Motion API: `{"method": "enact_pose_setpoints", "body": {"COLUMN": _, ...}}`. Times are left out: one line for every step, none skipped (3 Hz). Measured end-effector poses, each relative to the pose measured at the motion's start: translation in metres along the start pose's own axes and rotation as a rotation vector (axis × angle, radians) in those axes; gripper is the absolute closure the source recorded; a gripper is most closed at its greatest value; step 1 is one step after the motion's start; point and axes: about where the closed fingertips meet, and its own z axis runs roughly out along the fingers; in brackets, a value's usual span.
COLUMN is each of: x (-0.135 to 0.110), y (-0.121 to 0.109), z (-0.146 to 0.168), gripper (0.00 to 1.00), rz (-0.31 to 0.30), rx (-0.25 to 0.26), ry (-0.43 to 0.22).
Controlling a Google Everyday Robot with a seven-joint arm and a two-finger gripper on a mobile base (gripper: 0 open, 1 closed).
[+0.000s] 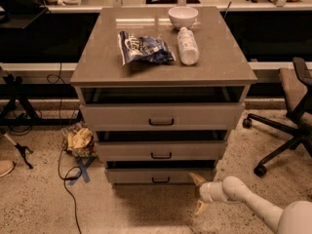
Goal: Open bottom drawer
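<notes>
The gripper (199, 194) is held wide open, one finger above the other, low near the floor and just right of the bottom drawer (131, 175). That drawer is the lowest in the cabinet; its dark handle (161, 180) lies left of the gripper. If the approach is made off-line, the handle may be missed and the drawer's right corner struck. If it is made too high, the middle drawer (195, 150), directly above, may be caught instead.
</notes>
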Motion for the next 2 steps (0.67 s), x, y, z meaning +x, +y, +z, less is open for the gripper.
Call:
{"method": "enact_pose_setpoints", "body": {"x": 0.002, "y": -0.014, "z": 0.01, "gripper": 0.0, "rz": 0.016, "rx": 0.066, "ry": 0.046}}
{"method": "enact_pose_setpoints", "body": {"x": 0.002, "y": -0.029, "z": 0.019, "gripper": 0.0, "rz": 0.03, "rx": 0.095, "ry": 0.093}}
